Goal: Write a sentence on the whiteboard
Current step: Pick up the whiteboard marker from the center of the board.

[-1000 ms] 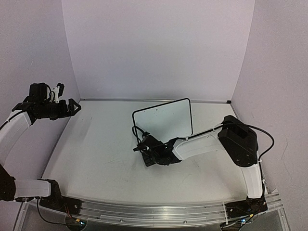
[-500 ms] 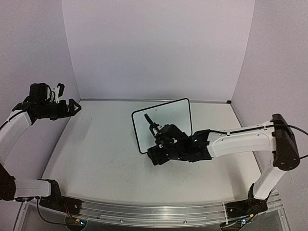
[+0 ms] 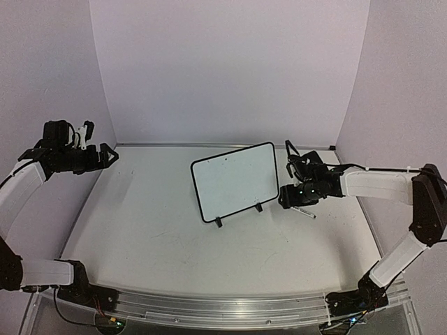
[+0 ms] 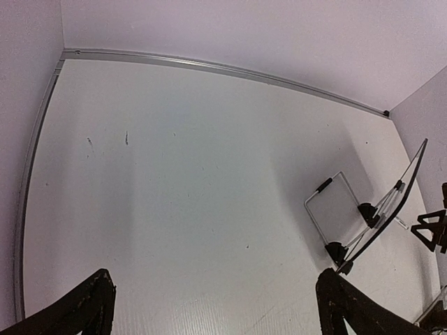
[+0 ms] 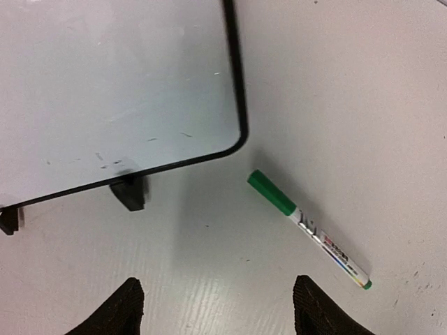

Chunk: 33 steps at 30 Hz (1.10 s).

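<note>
Whiteboard [image 3: 236,180]: you will find it standing on its two black feet [image 3: 218,222] about mid-table [image 3: 154,230], leaning back, face toward the near side. Its left end sits nearer to you than its right end.
Board face: it reads plain white from overhead. The right wrist view shows a few faint dark flecks low on the face, and you cannot read any words from them.
Marker [image 5: 307,230]: a white pen with a green cap lies flat on the table just right of the board's near right corner. It is close to the frame but not touching it, with the cap end pointing toward the board.
Right gripper [image 5: 216,293]: it hangs over the table to the right of the board, above the marker. The claw is spread wide and grips nothing; the pen lies on the surface ahead of the fingers [image 5: 126,307], closer to the right-hand one.
Right arm: it reaches in low from the right side, stretched out toward the board's right end.
Left gripper [image 4: 213,293]: it is raised at the far left by the side wall, well apart from the board. Its claw is spread wide with only bare table showing between the fingertips.
Left wrist view: you see the board nearly edge-on at the right border.
</note>
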Available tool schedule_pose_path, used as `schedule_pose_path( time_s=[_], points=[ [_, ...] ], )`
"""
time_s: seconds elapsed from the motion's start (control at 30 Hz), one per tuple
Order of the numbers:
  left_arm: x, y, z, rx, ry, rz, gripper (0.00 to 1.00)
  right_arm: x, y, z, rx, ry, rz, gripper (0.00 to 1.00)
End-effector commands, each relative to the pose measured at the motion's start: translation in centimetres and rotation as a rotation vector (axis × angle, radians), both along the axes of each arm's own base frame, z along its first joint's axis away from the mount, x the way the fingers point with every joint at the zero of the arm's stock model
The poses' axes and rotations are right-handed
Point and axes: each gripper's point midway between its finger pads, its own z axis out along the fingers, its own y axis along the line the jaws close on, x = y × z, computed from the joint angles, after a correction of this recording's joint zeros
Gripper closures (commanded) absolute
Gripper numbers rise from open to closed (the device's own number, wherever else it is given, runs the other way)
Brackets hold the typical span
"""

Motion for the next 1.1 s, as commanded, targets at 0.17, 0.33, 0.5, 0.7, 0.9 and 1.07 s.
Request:
schedule_pose_path(
  time_s=[0.17, 0.33, 0.5, 0.7, 0.9, 1.07],
  points=[
    [0.2, -0.3, 0.4, -0.017, -0.019, -0.016, 0.01, 2.0, -3.5, -3.5, -0.001, 0.166, 0.015, 0.32],
    [0.2, -0.4, 0.3, -0.021, -0.015, -0.02, 0.01, 3.1, -5.7, -4.5, -0.041, 0.189, -0.023, 0.37],
    [0.3, -0.7, 0.1, -0.036, -0.007, -0.034, 0.01, 3.4, -6.1, -5.8, -0.058, 0.228, -0.017, 0.43],
    [0.3, -1.0, 0.0, -0.05, -0.003, -0.049, 0.01, 2.9, -5.8, -7.2, -0.06, 0.279, 0.016, 0.49],
    [0.3, -1.2, 0.1, -0.055, -0.003, -0.057, 0.0, 2.5, -5.4, -8.0, -0.049, 0.314, 0.032, 0.59],
    [0.3, -1.5, 0.1, -0.061, -0.001, -0.069, 0.0, 2.2, -5.5, -8.1, -0.071, 0.313, 0.032, 0.66]
  ],
)
